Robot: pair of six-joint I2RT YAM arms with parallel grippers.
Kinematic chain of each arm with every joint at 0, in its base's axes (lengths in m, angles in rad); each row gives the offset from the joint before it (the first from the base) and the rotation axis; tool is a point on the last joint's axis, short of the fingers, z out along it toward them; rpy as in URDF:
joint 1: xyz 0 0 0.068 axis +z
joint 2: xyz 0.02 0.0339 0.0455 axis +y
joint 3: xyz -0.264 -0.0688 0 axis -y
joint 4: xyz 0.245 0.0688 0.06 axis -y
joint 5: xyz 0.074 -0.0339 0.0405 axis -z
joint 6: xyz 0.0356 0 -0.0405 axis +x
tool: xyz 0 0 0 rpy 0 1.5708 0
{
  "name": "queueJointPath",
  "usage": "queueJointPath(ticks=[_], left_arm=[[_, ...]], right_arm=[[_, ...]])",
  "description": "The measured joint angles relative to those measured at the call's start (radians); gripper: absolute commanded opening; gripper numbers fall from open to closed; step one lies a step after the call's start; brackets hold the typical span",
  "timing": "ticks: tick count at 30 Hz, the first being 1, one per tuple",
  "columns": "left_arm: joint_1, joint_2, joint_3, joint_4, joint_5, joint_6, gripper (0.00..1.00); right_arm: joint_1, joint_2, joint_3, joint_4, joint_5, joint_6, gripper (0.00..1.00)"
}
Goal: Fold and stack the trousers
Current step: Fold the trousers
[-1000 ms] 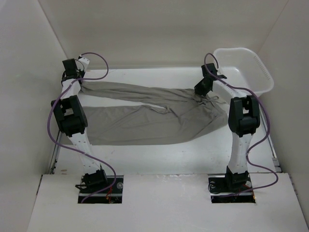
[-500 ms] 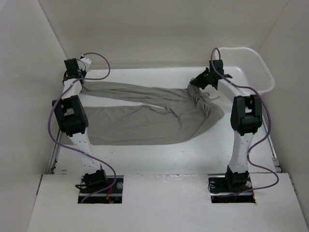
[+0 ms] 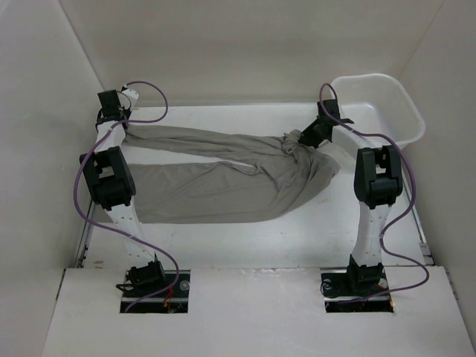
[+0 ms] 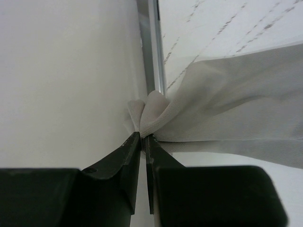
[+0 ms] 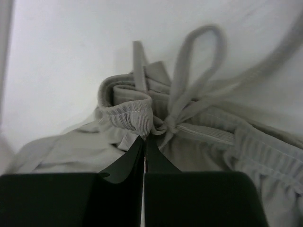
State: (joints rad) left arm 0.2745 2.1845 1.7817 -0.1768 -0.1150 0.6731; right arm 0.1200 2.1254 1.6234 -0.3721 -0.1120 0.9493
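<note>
The grey-taupe trousers (image 3: 216, 175) lie spread across the table, two legs running left, waistband at the right. My left gripper (image 3: 125, 126) is shut on the far leg's hem at the far left; in the left wrist view the hem cloth (image 4: 147, 111) bunches out of the closed fingertips (image 4: 143, 137). My right gripper (image 3: 301, 140) is shut on the ribbed waistband (image 5: 130, 116) beside the knotted drawstring (image 5: 189, 101) and holds it lifted and bunched toward the left.
A white plastic tub (image 3: 390, 111) stands at the back right, close behind the right arm. White walls enclose the table on the left, back and right. A metal rail (image 4: 152, 47) runs along the table's left edge by the left gripper.
My right gripper is nearly where it was, still holding the waistband; the trousers' right end has drawn in from the tub. The left arm has not moved.
</note>
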Motion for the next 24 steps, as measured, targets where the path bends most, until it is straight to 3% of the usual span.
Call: queueJointPath(ticks=[1, 2, 6, 12, 15, 19, 24], left_arm=[[0.004, 0.0, 0.001, 0.0, -0.009, 0.0, 0.09], [0.008, 0.0, 0.002, 0.0, -0.015, 0.0, 0.09], [0.022, 0.0, 0.008, 0.001, -0.043, 0.001, 0.09], [0.027, 0.0, 0.012, 0.001, -0.062, 0.002, 0.09], [0.026, 0.0, 0.014, 0.0, -0.064, 0.002, 0.09], [0.024, 0.0, 0.015, 0.001, -0.065, 0.002, 0.09], [0.024, 0.0, 0.015, 0.0, -0.065, 0.002, 0.09]], right_arm=[[0.009, -0.003, 0.006, -0.03, 0.053, -0.013, 0.02], [0.02, -0.007, 0.011, -0.054, 0.105, -0.019, 0.1], [0.046, -0.037, 0.039, -0.124, 0.272, -0.042, 0.54], [0.053, -0.044, 0.097, -0.093, 0.285, -0.146, 0.82], [0.084, -0.058, 0.095, -0.088, 0.298, -0.208, 0.85], [0.118, -0.095, 0.051, -0.08, 0.273, -0.226, 0.79], [0.045, -0.129, -0.14, 0.095, 0.029, -0.143, 0.79]])
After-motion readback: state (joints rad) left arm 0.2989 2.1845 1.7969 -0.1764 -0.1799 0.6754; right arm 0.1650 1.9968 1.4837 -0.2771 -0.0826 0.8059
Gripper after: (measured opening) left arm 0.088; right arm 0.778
